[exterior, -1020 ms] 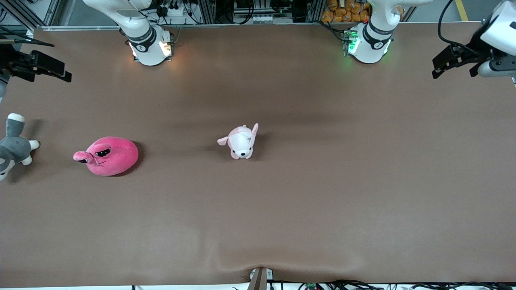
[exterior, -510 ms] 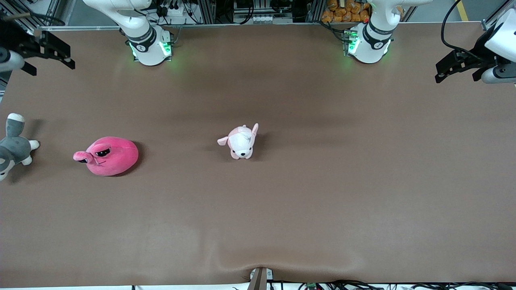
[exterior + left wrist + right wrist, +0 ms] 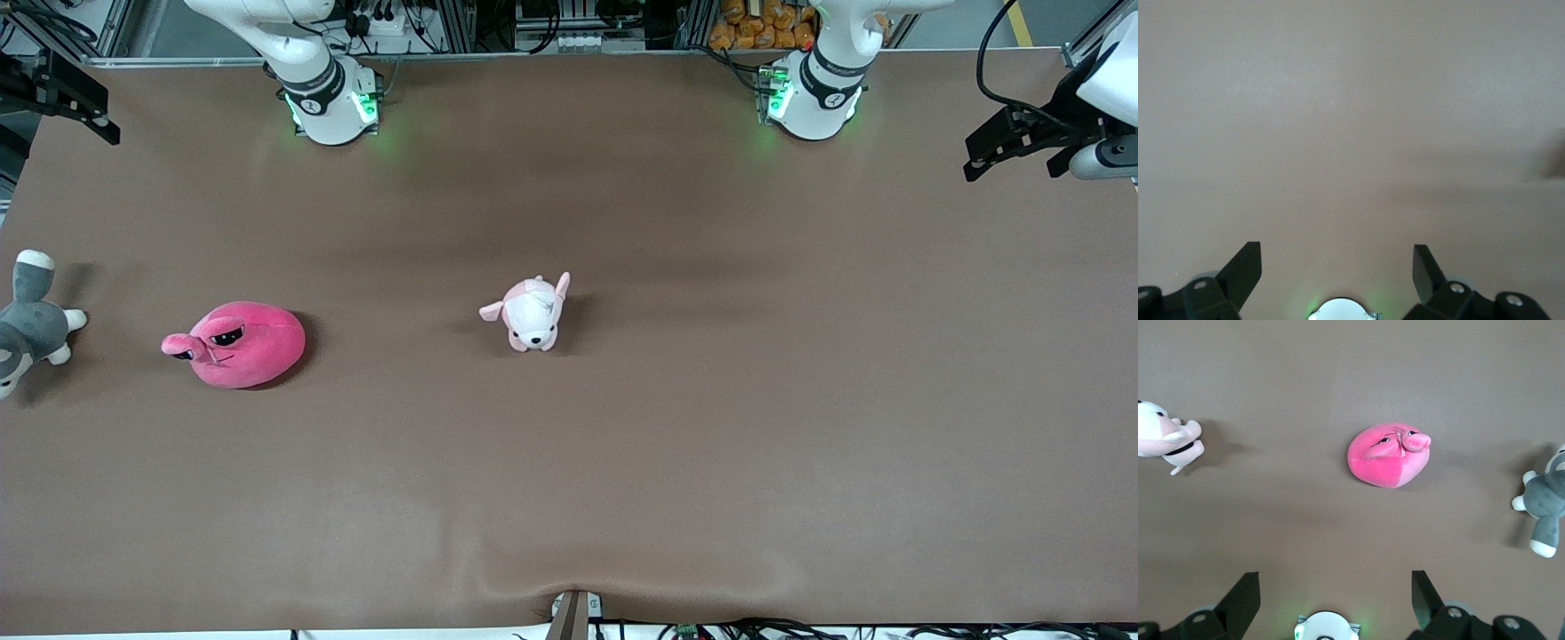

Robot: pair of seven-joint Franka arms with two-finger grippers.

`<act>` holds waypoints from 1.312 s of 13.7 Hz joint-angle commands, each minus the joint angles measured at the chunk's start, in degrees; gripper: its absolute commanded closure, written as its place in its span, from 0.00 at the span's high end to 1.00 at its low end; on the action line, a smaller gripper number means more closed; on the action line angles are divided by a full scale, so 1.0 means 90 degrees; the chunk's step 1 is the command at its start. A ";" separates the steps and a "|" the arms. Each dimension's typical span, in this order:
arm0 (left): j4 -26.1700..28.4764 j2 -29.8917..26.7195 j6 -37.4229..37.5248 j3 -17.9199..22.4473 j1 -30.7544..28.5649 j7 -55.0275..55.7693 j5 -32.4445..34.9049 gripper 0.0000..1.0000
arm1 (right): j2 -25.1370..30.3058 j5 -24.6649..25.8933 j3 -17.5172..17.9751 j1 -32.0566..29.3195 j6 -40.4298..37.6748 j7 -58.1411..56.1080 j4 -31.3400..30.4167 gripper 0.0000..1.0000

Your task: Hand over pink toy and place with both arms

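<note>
Both jaws wide, empty: right gripper (image 3: 1335, 597) high over desk (image 3: 711, 400) corner, left gripper (image 3: 1337, 270) over its end edge. Pink toy (image 3: 238, 344) sits w/ open desk all round.

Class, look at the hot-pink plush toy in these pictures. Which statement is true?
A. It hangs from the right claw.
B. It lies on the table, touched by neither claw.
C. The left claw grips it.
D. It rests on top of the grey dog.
B: the pink toy lies on the table, apart from the right claw and left claw, both open and empty.
</note>
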State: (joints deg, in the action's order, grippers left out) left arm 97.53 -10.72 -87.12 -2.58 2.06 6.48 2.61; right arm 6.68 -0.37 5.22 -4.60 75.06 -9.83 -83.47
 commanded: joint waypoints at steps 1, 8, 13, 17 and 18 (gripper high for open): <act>-0.0347 0.0185 0.0168 -0.0006 -0.0024 -0.0085 -0.0036 1.00 | -0.0030 0.0169 0.0084 0.0022 0.0009 -0.0069 0.0095 1.00; -0.0465 0.0332 0.0275 -0.0016 -0.0004 -0.0017 -0.0026 1.00 | -0.0030 0.0110 0.0074 0.0003 0.0000 -0.0060 0.0085 1.00; -0.0465 0.0342 0.0315 -0.0045 0.0044 -0.0007 -0.0026 1.00 | -0.0039 0.0081 0.0074 0.0003 -0.0020 0.0211 0.0085 1.00; -0.0465 0.0342 0.0325 -0.0055 0.0045 0.0003 0.0003 1.00 | -0.0039 -0.0046 0.0074 0.0003 -0.0010 0.0712 0.0076 1.00; -0.0465 0.0342 0.0325 -0.0055 0.0045 0.0013 0.0003 1.00 | -0.0039 -0.0046 0.0074 0.0003 -0.0010 0.0712 0.0076 1.00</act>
State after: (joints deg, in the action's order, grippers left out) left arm 95.09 -8.44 -85.45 -2.92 2.42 6.48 2.61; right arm 6.56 -0.26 5.77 -4.50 75.24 -4.73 -83.47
